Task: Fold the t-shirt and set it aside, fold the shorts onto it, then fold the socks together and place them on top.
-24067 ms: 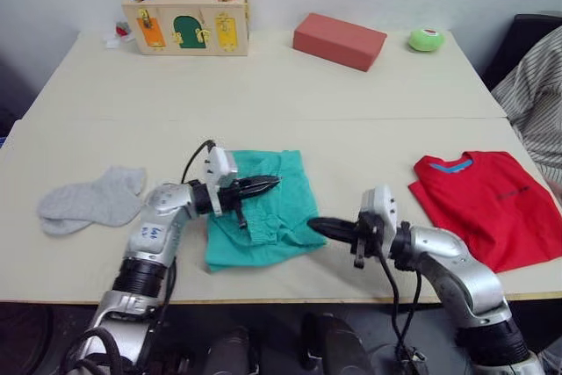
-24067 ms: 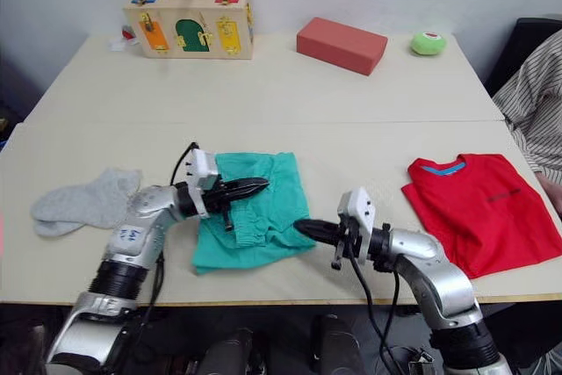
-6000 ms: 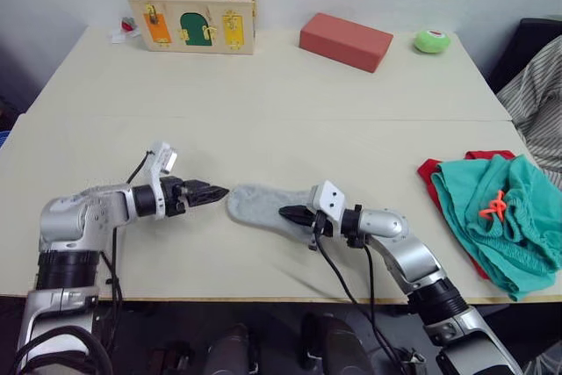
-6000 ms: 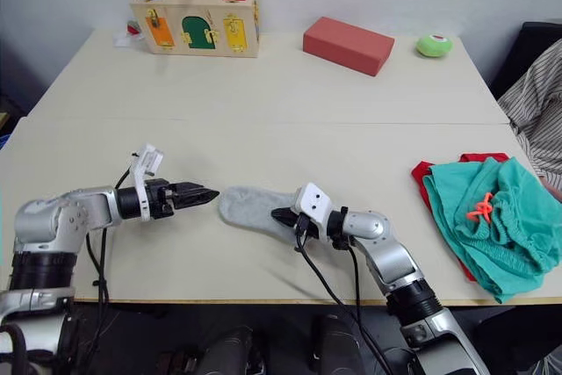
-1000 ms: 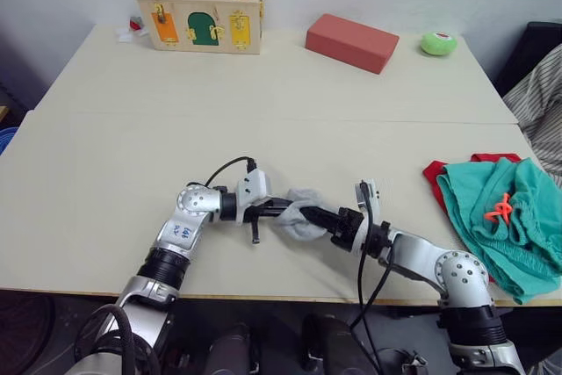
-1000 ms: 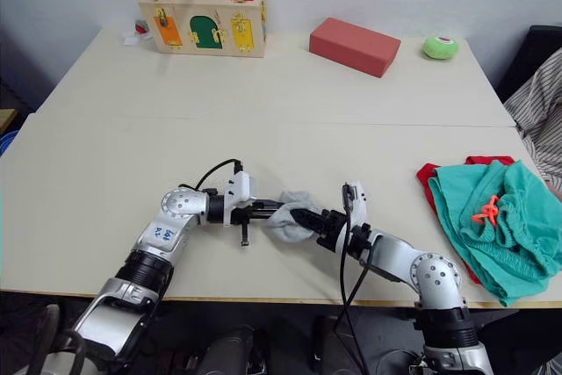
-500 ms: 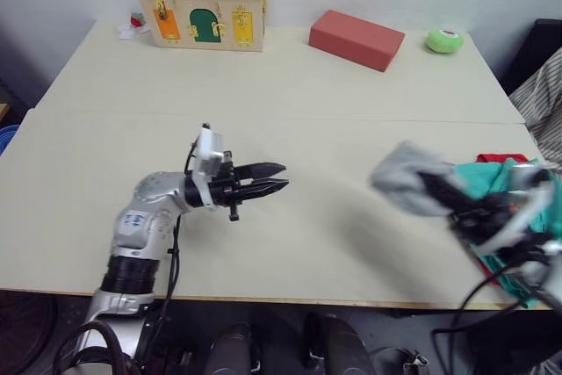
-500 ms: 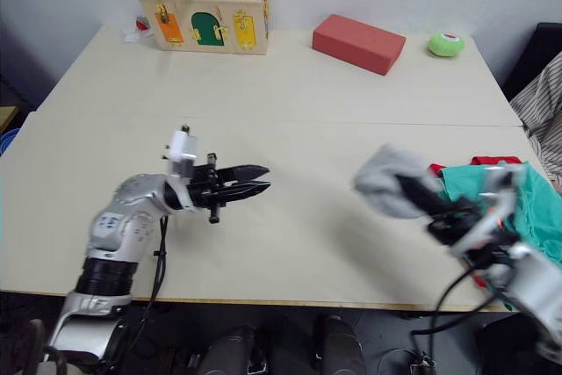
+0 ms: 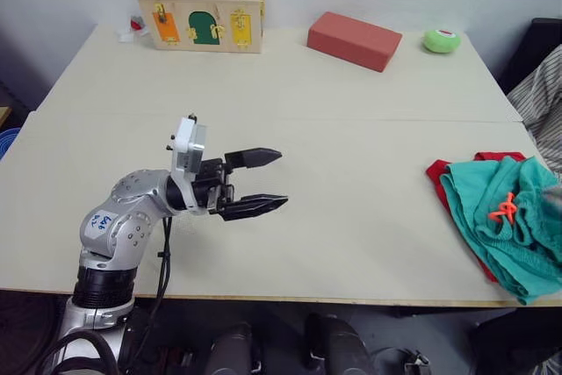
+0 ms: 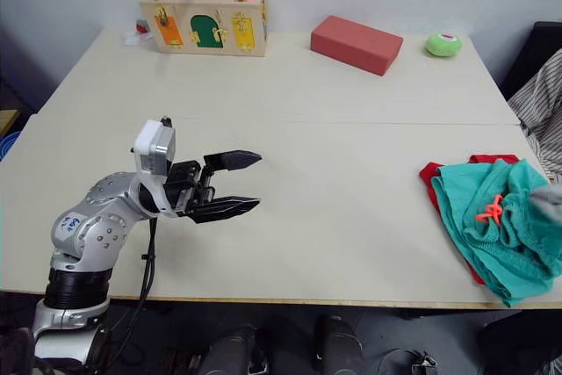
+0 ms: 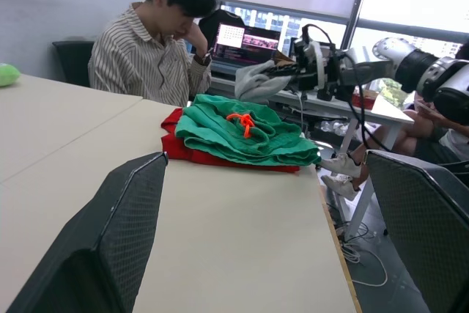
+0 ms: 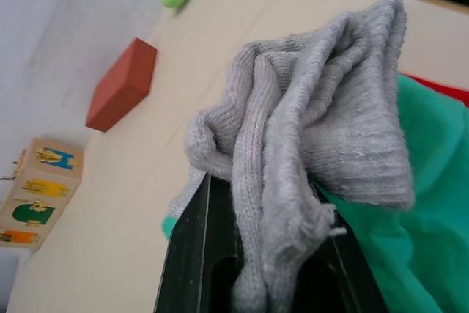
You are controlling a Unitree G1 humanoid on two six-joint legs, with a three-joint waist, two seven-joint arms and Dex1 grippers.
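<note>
Grey knit is bunched in the right gripper [image 12: 256, 284], which is clamped on the socks [image 12: 308, 152]. In the left wrist view the bundle hangs in the air just past the pile. It could go wrong here: the socks are a loose wad, so if they drop now they may land on the pile's far edge, slide off the table [image 9: 351, 217], or come apart.

Going left to right in the left eye view: the left gripper [image 9: 268, 181] sits at middle left, its two fingers spread wide with nothing in them. At the right edge lie the teal shorts [image 9: 509, 234] on top of the red t-shirt [image 9: 439, 173].

Count: one t-shirt, one shorts, and probably two socks, though the wad hides where one ends. At the top are one wooden box [image 9: 199, 13], one red block [image 9: 354, 39] and one green ball [image 9: 440, 39].
</note>
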